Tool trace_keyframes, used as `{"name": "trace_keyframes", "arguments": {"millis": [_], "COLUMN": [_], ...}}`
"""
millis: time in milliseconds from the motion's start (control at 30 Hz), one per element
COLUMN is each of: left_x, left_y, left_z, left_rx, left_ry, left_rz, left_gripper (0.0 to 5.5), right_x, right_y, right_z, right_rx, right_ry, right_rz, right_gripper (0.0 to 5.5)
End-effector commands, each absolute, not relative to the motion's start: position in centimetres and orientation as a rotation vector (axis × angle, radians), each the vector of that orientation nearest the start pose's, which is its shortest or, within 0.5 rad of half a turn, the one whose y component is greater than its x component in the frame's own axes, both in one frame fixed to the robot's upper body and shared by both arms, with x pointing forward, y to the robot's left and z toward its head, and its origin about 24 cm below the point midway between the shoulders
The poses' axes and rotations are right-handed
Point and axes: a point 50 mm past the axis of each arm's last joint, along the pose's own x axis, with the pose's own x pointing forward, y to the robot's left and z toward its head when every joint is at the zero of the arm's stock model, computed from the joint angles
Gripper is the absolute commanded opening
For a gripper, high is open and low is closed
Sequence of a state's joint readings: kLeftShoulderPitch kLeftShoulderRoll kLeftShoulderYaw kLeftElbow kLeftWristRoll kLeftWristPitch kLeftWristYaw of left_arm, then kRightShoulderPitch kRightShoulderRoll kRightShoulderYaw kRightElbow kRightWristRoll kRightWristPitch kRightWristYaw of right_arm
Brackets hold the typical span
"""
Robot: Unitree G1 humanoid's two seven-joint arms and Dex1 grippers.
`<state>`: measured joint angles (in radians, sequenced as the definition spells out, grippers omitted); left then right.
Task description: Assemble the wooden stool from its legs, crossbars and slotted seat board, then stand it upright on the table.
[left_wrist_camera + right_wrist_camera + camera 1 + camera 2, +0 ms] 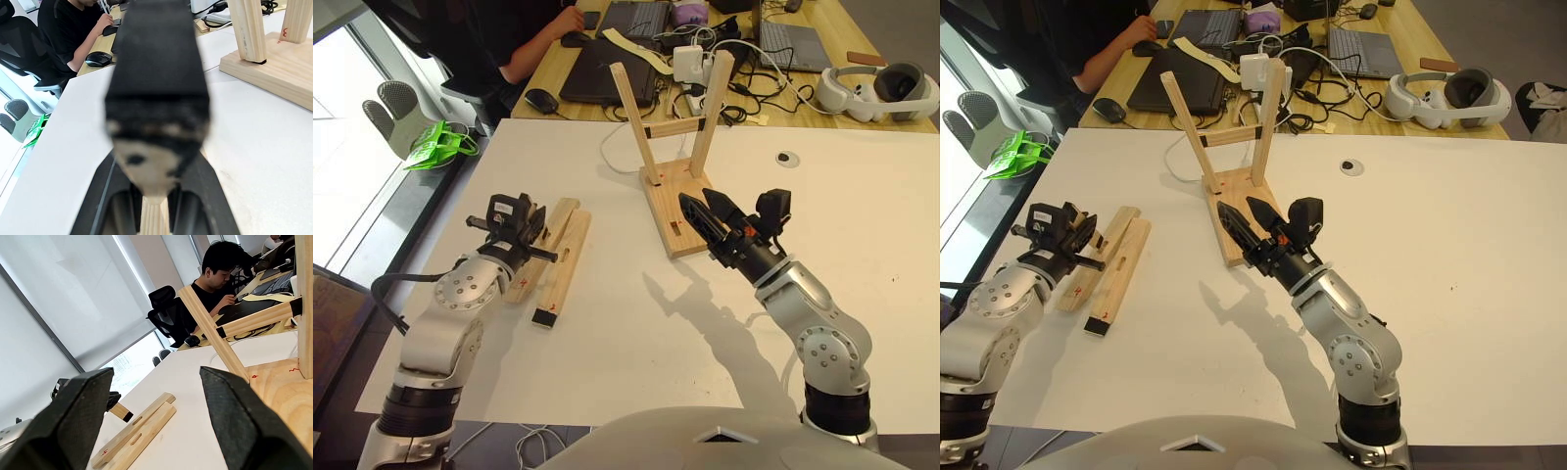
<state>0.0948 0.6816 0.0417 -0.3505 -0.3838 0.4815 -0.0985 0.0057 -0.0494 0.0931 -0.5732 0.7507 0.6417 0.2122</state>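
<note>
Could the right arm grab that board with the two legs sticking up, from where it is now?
Probably yes. The right gripper is open and hangs just over the near end of the seat board, with nothing between them; the two legs stand at its far end.

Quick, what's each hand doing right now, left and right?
Left hand: closed on a short pale wooden bar with a black end cap.
Right hand: open, holding nothing.
</note>
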Motion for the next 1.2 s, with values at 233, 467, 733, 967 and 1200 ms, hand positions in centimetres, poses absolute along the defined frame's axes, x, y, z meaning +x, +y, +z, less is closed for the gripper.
{"name": "trace_keyframes", "arguments": {"millis": [233,467,733,967,1200], "left_x": [23.5,23.8,23.9,23.9,24.3], "left_y": [24.6,23.8,24.3,24.4,23.9], "left_z": [8.2,7.4,7.6,6.7,5.2], "left_rx": [0.379,0.399,0.475,0.497,0.476], "left_ry": [0.232,0.229,0.211,0.230,0.273], "left_rz": [-0.172,-0.203,-0.208,-0.218,-0.225], "left_gripper": [0.40,0.40,0.40,0.40,0.40], "right_x": [22.2,22.4,22.4,22.7,22.9], "right_y": [-8.8,-8.8,-8.9,-9.0,-9.0], "right_z": [12.9,13.0,13.1,13.2,13.3], "right_rx": [0.585,0.581,0.578,0.575,0.568], "right_ry": [0.059,0.063,0.071,0.074,0.078], "right_rz": [0.734,0.753,0.755,0.763,0.770], "right_gripper": [3.25,3.25,3.25,3.25,3.25]}}
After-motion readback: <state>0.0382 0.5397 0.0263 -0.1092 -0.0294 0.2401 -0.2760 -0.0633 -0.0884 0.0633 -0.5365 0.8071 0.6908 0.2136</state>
